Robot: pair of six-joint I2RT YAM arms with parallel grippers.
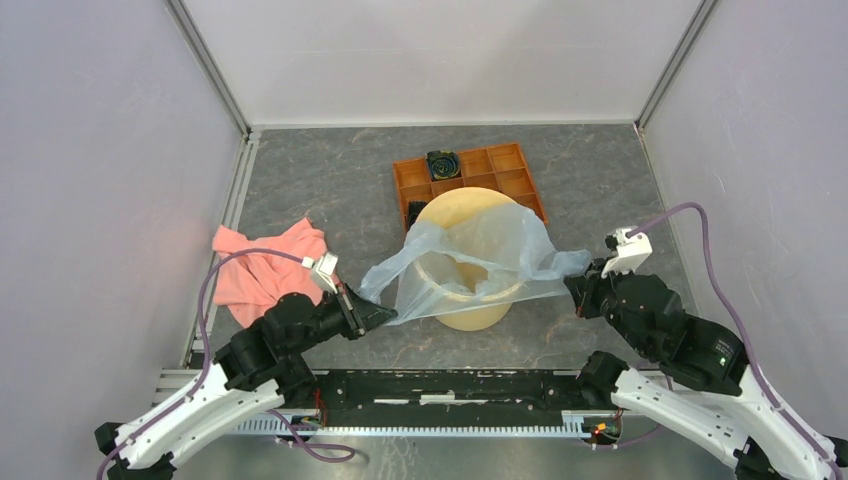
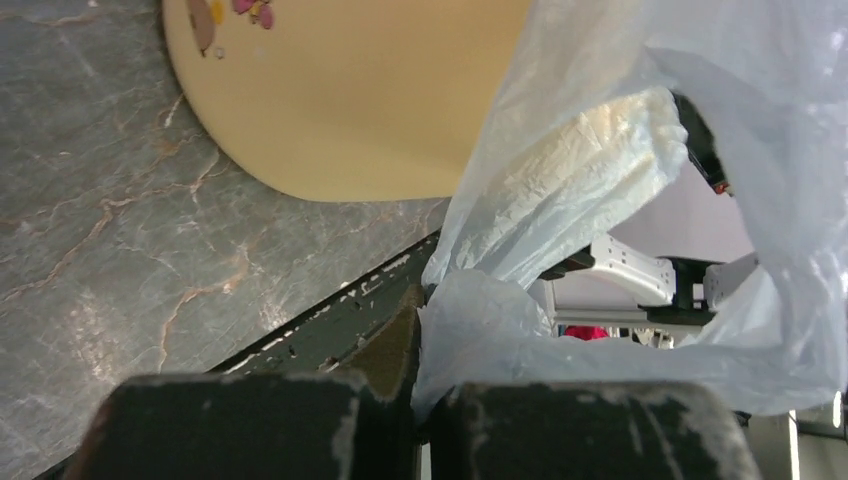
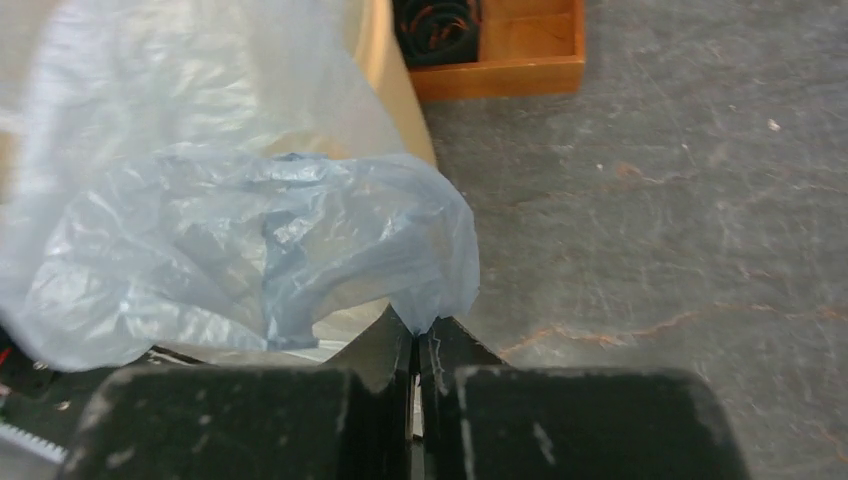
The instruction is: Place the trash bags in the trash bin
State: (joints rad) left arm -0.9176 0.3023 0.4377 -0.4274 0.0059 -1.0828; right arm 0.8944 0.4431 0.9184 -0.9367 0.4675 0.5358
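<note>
- The bag (image 1: 500,250) is draped over the bin (image 1: 478,318). Its pale blue film covers the rim and the near wall, and one corner is drawn out to each side.
- The bin is seen on the table (image 1: 320,180), just in front of the tray (image 1: 500,170). The cloth (image 1: 265,265) lies well apart at the left.
- The left fingers (image 1: 383,316) are closed tight on the bag's left corner, held up beside the bin. In the wrist view, film is seen pinched between them.
- The right fingers (image 1: 577,287) are likewise closed on the right corner, with a small peak of film clamped between them.
- The step in hand is judged to be spreading the film and working it down into the bin.
- Both corners are best lifted together above the rim, so that the film is not dragged against the wall and the light bin tipped or slid toward the tray.
- Tension should be kept modest, since thin film can tear or slip out of a small pinch.
- Which way the bag's mouth faces cannot be told, so the bulk should be brought over the opening before anything is released.
</note>
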